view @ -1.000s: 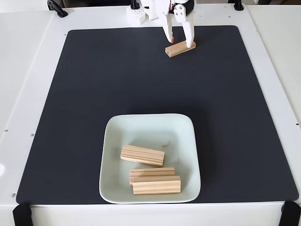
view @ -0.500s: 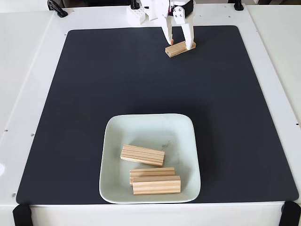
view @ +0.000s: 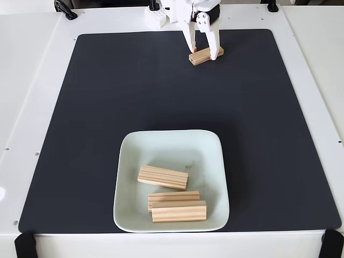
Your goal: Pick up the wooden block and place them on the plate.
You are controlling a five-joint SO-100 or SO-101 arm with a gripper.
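Observation:
One wooden block [view: 203, 56] lies on the black mat near its far edge, in the fixed view. My white gripper [view: 203, 52] stands over it with one finger [view: 192, 43] behind the block and the other finger [view: 213, 47] in front, open around it. The block still rests on the mat. Near the front, the pale mint square plate [view: 171, 143] holds three more wooden blocks: one [view: 163, 177] lies alone, and two [view: 178, 211] lie side by side near the plate's front rim.
The black mat [view: 107, 107] covers most of the white table. The arm's white base [view: 161, 13] sits at the far edge. Black clamps sit at the table's corners [view: 24, 244].
The fingers have stayed open around the block. The block has not moved. The plate and its blocks have not moved.

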